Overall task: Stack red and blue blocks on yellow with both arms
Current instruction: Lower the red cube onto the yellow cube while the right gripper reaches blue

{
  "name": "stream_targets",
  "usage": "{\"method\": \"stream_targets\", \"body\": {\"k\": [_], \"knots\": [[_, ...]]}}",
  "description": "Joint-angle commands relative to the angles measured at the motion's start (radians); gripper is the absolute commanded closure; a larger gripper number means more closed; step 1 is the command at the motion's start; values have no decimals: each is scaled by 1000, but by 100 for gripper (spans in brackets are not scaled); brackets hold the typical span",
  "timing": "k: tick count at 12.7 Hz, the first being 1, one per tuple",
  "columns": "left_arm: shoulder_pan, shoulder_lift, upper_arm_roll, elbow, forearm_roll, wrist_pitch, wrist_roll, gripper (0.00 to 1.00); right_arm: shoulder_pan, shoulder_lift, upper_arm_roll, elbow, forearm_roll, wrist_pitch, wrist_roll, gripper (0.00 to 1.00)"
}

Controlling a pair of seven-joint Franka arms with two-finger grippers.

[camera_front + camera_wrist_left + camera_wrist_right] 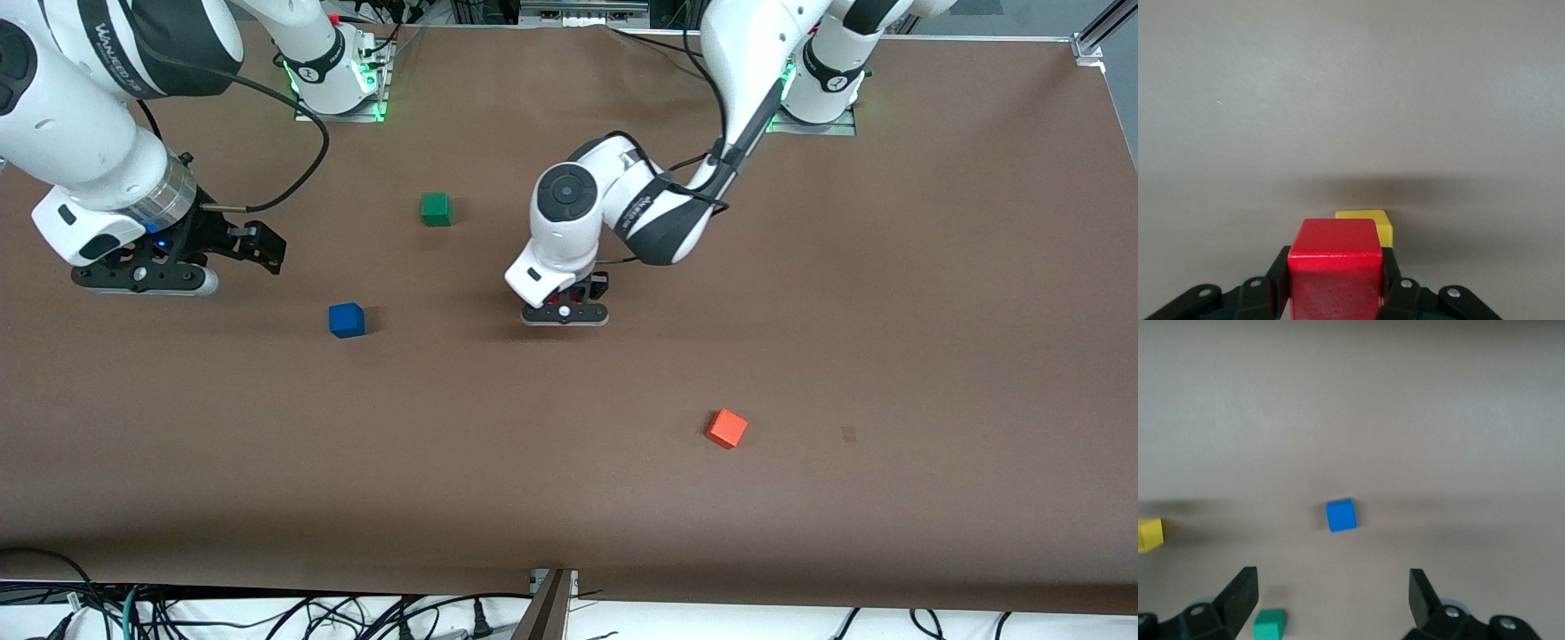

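I have the red block (1335, 270) pinched in the left hand (565, 313), low over mid-worktop (889, 311), with the yellow cube (1368, 223) just past it, not squarely underneath. Releasing off-centre could tip red off.

The blue block (347, 320) sits toward the right arm's end; the right hand (147, 277) hovers spread near it.

Arm lettering is unreadable.

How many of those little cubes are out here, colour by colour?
Red cube: 1, held in the left gripper
Yellow cube: 1, on the table under the red one
Blue cube: 1
Green cube: 1
Orange cube: 1
Total: 5 cubes
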Motion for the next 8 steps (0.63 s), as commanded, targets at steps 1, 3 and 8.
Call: {"method": "stream_targets", "body": {"k": [1,3,8], "knots": [[-32,60,21,89,20,-35,-24,100,-7,37,4,9,-2,58,-5,0],[-38,67,21,88,20,-36,-24,100,-3,46,2,9,-2,54,7,0],[-57,83,19,89,18,-35,-26,100,-6,46,2,9,-2,34,1,0]]}}
